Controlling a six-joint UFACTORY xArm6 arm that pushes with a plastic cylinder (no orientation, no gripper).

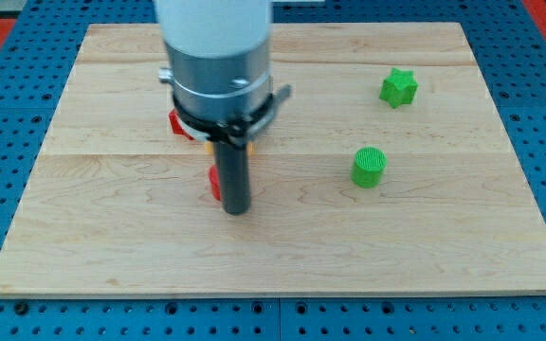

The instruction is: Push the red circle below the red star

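My dark rod comes down from the arm's grey and white body at the view's centre left, and my tip (237, 209) rests on the wooden board (425, 237). A red block (214, 182), mostly hidden by the rod, sits against the tip's left side; its shape cannot be made out. Another red block (176, 122) peeks out from under the arm's body higher up and to the left, with a bit of yellow (206, 147) beside it. Which red block is the circle and which the star cannot be told.
A green star (398, 87) lies at the view's upper right. A green cylinder (369, 167) stands below it, right of the tip. The board lies on a blue perforated table (538, 57).
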